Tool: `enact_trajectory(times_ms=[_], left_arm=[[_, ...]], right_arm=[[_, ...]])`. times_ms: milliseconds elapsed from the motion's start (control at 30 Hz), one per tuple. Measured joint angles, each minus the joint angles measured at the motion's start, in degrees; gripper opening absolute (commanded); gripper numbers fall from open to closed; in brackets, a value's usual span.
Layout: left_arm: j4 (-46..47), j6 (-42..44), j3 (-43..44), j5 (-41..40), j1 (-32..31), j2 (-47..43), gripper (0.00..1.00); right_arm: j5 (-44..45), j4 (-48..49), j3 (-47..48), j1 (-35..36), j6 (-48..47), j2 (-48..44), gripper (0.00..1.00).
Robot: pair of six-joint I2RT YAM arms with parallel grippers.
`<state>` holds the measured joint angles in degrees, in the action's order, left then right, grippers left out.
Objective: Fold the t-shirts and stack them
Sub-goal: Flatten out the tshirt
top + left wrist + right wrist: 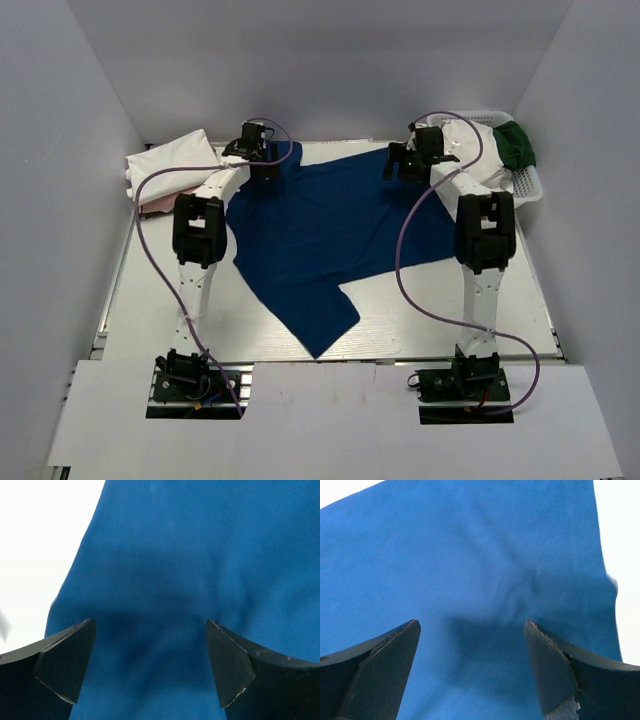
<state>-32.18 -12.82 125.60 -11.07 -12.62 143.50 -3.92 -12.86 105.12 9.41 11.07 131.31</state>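
Both arms stretch forward toward the upper middle of the frame. The left claw and right claw each stand wide open, holding nothing, over the far edge of the one blue t-shirt spread across the centre of the desk. One white t-shirt lies on one pink t-shirt at upper left, and one dark green t-shirt sits in the single white basket at upper right, with plain white walls enclosing the pale desk.
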Motion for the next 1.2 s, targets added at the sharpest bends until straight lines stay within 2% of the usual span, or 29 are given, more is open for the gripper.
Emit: enact_trajectory(times_ms=[100,200,333,433,600,800,1100,1200], left_arm=[[-0.9,-2.9,-11.9,1.9,-0.5,-9.9,1.00],[1.1,-6.6,-28.1,6.3,-1.4,-23.5,1.00],[2.9,-9.4,-42.3,9.7,-2.8,-34.8,1.00],[2.5,-10.1,-45.5,10.8,-3.7,-35.2,1.00],[0.5,-10.5,-46.2,11.1,-3.6,-31.0,1.00],[-3.2,-8.0,-37.6,8.5,-2.4,-24.1,1.00],[-14.6,-0.4,0.3,6.0,2.6,-1.0,1.00],[-14.7,1.9,7.1,8.1,4.2,2.9,1.00]], right_arm=[[1.7,1.4,-9.7,1.6,-0.5,-8.8,0.90],[4.1,3.8,-17.9,3.2,0.4,-16.5,0.90],[6.0,5.4,-28.0,3.3,3.4,-22.6,0.90],[6.6,5.2,-32.6,2.8,5.1,-22.8,0.90],[5.9,4.5,-36.7,2.4,7.3,-22.9,0.90],[4.7,7.4,-40.8,2.6,9.3,-24.8,0.90],[1.0,15.0,-48.9,4.8,11.9,-29.4,0.90],[0.6,14.8,-51.5,6.8,12.6,-31.8,0.90]])
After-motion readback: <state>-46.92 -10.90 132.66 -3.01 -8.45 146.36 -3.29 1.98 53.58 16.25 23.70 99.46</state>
